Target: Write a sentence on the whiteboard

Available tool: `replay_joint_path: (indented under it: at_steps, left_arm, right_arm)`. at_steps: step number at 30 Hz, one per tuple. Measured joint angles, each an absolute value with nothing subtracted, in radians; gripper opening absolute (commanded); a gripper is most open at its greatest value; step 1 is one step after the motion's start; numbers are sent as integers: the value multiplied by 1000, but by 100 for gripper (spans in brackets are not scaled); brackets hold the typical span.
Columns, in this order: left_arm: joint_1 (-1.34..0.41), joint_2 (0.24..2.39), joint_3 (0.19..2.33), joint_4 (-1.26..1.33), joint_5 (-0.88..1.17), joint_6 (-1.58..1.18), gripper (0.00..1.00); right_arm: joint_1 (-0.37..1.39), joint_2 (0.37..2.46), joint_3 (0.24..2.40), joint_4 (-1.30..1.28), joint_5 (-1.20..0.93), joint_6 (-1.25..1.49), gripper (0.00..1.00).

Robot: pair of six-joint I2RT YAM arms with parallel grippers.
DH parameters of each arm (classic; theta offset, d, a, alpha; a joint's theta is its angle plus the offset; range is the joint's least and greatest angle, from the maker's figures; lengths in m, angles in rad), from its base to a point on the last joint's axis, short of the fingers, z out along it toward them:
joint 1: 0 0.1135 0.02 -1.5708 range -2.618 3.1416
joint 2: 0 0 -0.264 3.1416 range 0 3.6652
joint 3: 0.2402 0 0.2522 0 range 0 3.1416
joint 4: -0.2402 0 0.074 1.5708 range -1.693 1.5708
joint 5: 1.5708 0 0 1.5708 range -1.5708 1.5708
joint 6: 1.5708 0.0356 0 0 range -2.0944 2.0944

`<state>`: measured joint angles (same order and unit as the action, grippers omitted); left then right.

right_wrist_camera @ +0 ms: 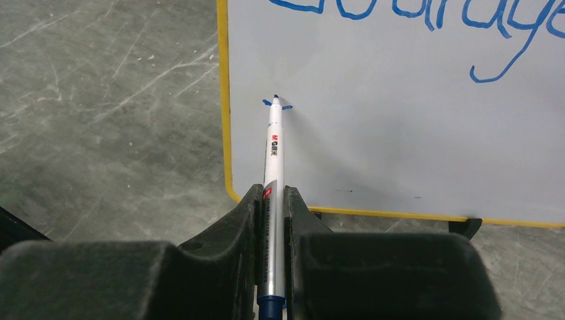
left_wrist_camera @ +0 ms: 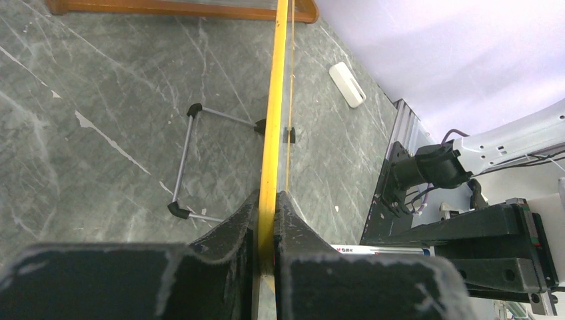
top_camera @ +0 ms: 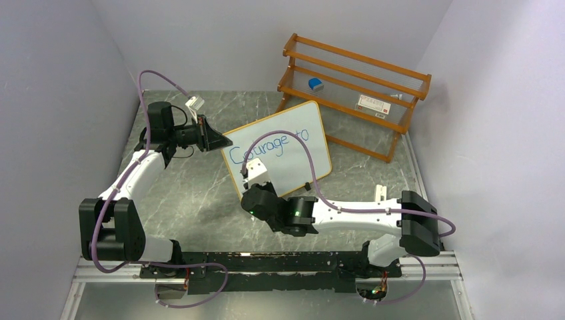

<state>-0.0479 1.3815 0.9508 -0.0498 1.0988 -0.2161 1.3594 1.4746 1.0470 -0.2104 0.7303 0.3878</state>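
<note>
Top external: yellow-framed whiteboard (top_camera: pixel 305 163) bears blue words (top_camera: pixel 266 145) "Courage to".

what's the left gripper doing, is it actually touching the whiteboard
Touching. The left wrist view shows the left gripper shut on the whiteboard, seen edge-on: both fingers press against its yellow frame edge with no gap on either side.
</note>
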Motion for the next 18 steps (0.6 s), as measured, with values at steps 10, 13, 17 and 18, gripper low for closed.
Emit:
replay_joint_path:
  at_steps: [10, 13, 17, 18]
  left_arm:
    - [-48, 1382, 951, -50, 1099, -216, 5]
    - [-48, 1382, 951, -50, 1099, -216, 5]
    - [-48, 1382, 951, -50, 1098, -216, 5]
    - [-48, 1382, 951, -51, 1096, -216, 5]
  right_arm:
    - [1349, 1488, 1047, -207, 733, 384, 0]
    - [1347, 1490, 1047, -206, 733, 381, 0]
    - [1345, 1499, 1049, -200, 733, 379, 0]
    - [1345, 1502, 1051, -201, 733, 379, 0]
